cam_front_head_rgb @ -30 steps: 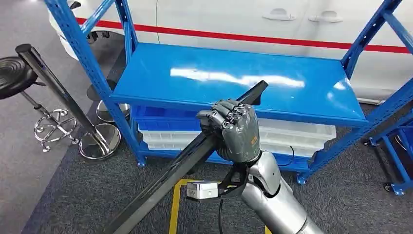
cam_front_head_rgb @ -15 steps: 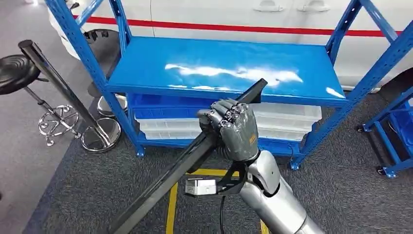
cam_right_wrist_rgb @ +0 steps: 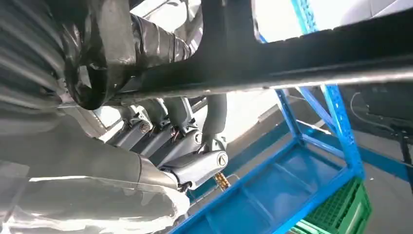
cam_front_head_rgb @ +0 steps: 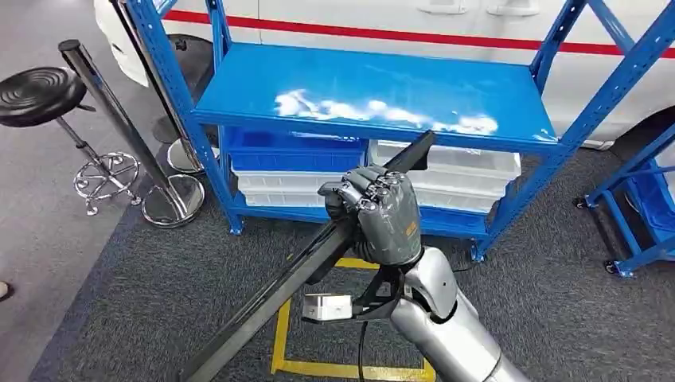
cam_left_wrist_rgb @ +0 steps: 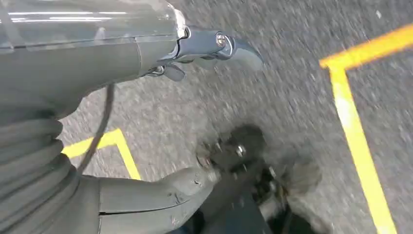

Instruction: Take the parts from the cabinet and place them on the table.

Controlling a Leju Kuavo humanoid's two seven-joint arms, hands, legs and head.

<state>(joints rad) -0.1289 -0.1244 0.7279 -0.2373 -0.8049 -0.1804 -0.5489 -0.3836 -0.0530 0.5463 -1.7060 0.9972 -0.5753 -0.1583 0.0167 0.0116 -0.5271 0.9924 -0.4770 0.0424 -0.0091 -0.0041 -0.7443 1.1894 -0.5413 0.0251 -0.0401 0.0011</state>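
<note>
Your right hand [cam_front_head_rgb: 380, 215] has its fingers wrapped tight around a long black trim strip [cam_front_head_rgb: 286, 278], gripping it near the upper end. The strip runs diagonally in front of the blue cabinet [cam_front_head_rgb: 374, 91], tip pointing at the shelf edge. Your left hand [cam_left_wrist_rgb: 146, 195] hangs over the carpet holding nothing, fingers apart.

From my remote station, no readable text turns up in these views. A small orange mark sits on the back of the right hand [cam_front_head_rgb: 383, 225], too small for me to make out. The white vehicle [cam_front_head_rgb: 398, 20] behind the blue cabinet [cam_front_head_rgb: 374, 87] carries a plain red stripe, and yellow floor tape [cam_front_head_rgb: 280, 342] bears no lettering or numbers.
</note>
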